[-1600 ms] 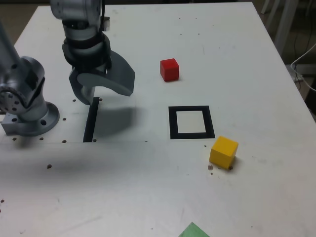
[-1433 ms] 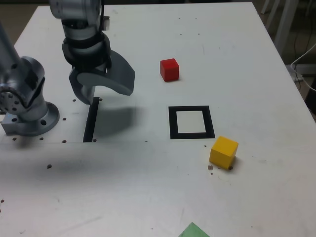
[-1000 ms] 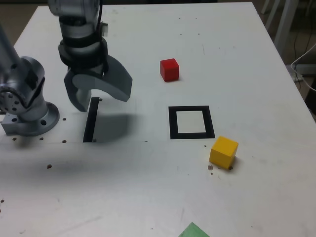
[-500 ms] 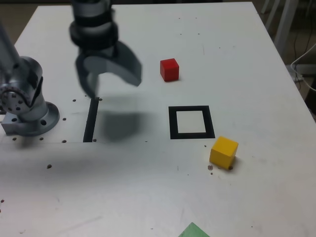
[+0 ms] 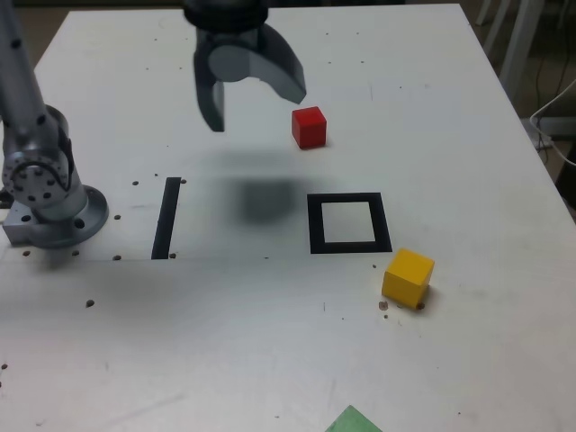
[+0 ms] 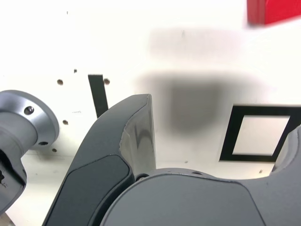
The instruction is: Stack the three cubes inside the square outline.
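Observation:
My gripper (image 5: 255,103) hangs open and empty above the table, just to the exterior view's left of the red cube (image 5: 309,126). Its shadow falls between the tape strip and the square outline (image 5: 315,223), a black tape frame with a white centre and nothing inside. The yellow cube (image 5: 408,278) sits just off the outline's near right corner. Only a corner of the green cube (image 5: 354,420) shows at the bottom edge. In the wrist view a dark finger (image 6: 127,141) fills the foreground, with the red cube (image 6: 275,10) and the outline (image 6: 233,136) beyond it.
A straight black tape strip (image 5: 165,218) lies to the exterior view's left of the outline. The arm's grey base (image 5: 45,189) stands at the table's left edge. Small screw holes dot the white table (image 5: 270,342).
The gripper has lifted away from above the tape strip and swung toward the far side and the exterior view's right, ending close to the red cube. It has stayed open. The cubes have not moved.

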Controlling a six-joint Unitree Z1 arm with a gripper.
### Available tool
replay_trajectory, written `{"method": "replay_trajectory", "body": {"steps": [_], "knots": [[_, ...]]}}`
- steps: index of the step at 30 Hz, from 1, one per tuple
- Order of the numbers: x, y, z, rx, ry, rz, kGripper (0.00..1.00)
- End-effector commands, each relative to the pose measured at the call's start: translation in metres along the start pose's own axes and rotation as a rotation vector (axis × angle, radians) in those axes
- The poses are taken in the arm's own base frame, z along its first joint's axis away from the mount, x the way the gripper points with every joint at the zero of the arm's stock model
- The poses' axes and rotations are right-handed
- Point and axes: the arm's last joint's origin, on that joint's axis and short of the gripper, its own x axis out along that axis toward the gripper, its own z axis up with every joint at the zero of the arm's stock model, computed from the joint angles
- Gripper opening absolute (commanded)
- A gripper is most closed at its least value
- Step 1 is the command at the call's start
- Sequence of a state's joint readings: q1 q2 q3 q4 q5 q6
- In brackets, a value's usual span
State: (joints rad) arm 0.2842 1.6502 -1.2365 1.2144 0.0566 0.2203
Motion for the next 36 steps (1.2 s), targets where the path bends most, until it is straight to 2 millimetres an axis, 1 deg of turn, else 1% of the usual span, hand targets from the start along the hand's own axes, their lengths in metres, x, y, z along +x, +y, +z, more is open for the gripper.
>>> {"method": "replay_trajectory", "body": {"steps": [1,8,13,21,27,32,36], "knots": [[0.002,0.010,0.010,-0.007,0.012,-0.006,1.00],[0.012,0.035,0.038,-0.026,0.033,-0.020,1.00],[0.022,0.048,0.053,-0.045,0.053,-0.030,0.99],[0.048,0.073,0.074,-0.076,0.100,-0.037,0.99],[0.060,0.079,0.087,-0.070,0.121,-0.041,0.99],[0.063,0.079,0.089,-0.068,0.127,-0.050,0.96],[0.063,0.078,0.089,-0.062,0.125,-0.059,0.91]]}}
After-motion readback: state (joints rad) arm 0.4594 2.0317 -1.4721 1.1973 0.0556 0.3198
